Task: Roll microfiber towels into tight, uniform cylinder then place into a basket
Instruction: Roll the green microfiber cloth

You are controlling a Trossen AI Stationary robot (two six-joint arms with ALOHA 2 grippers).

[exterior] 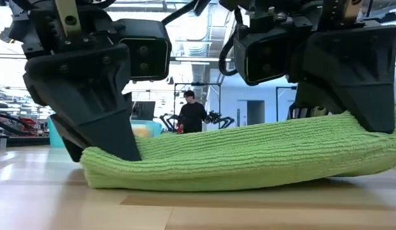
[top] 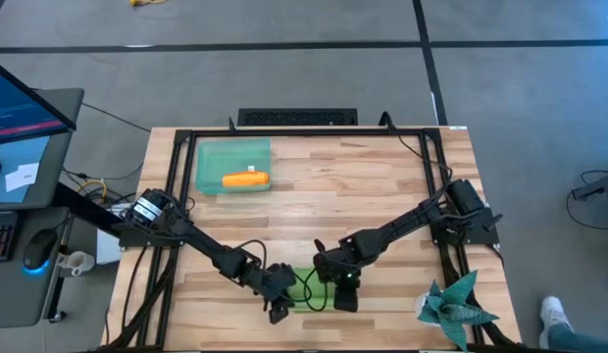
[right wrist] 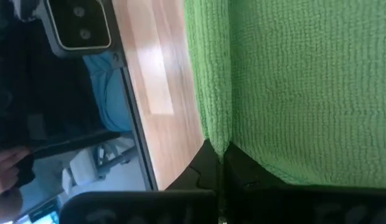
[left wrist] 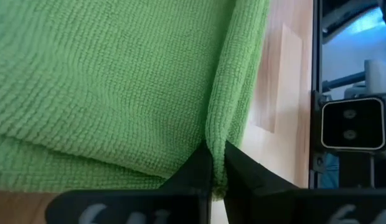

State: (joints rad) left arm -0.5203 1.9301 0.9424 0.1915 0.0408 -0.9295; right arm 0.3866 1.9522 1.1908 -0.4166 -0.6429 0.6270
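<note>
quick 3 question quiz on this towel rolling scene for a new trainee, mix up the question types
1. True or false: the orange towel already lies in the basket.
2. What do the left gripper and the right gripper each hold? A) the basket's rim B) an edge of the green towel C) the spiky teal object
3. Fill in: the green towel lies at the table edge ______ from the basket.

Key: 1 true; 2 B; 3 farthest (the near edge, between the two arms).
</note>
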